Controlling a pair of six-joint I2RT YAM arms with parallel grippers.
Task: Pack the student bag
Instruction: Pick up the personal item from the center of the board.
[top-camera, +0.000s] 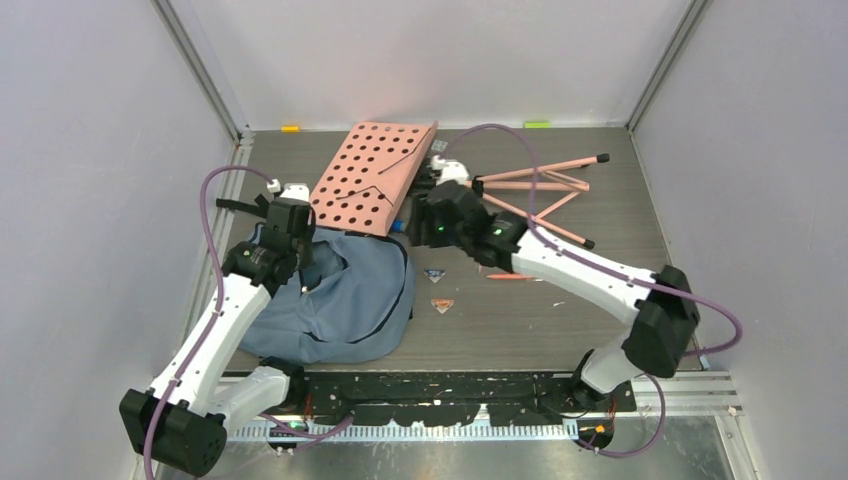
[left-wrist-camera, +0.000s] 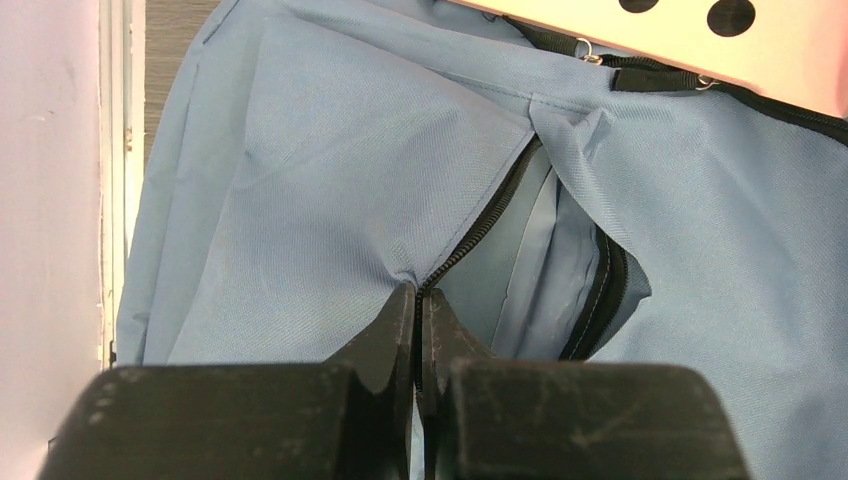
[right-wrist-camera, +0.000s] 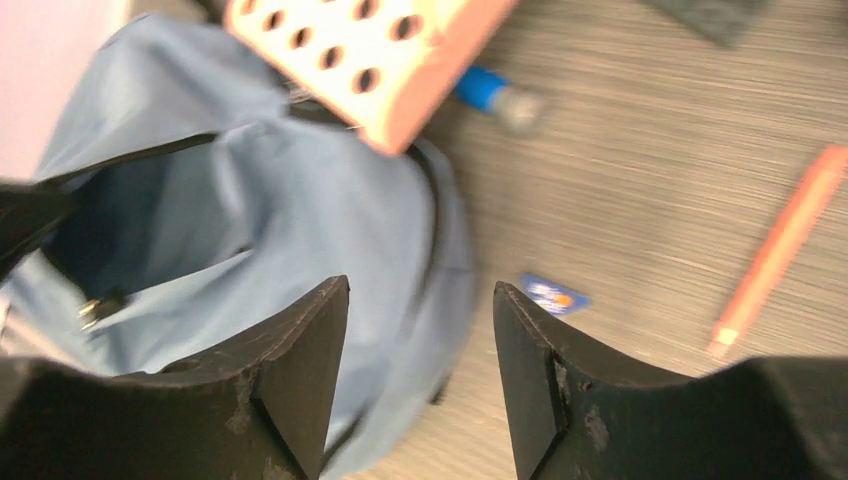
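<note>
Top external: the student bag (top-camera: 335, 300) lies at the near left of the bench (top-camera: 600, 290), with the pink perforated board (top-camera: 375, 175) overlapping its far edge.

Left wrist: the left pincer (left-wrist-camera: 418, 310) is clenched on bag fabric beside the zipper (left-wrist-camera: 480, 225).

Right wrist: the right pincer (right-wrist-camera: 420, 340) hangs released and empty.

If that thin pinch slips, the bag's mouth would likely collapse.

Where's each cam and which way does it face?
Top external: above and behind, looking down at the table; left arm, right arm show.
Left wrist: faces the student bag zipper; left gripper shut on its fabric.
Right wrist: faces bag opening and table; right gripper open.
Shared: bag, pink perforated board in all three.
</note>
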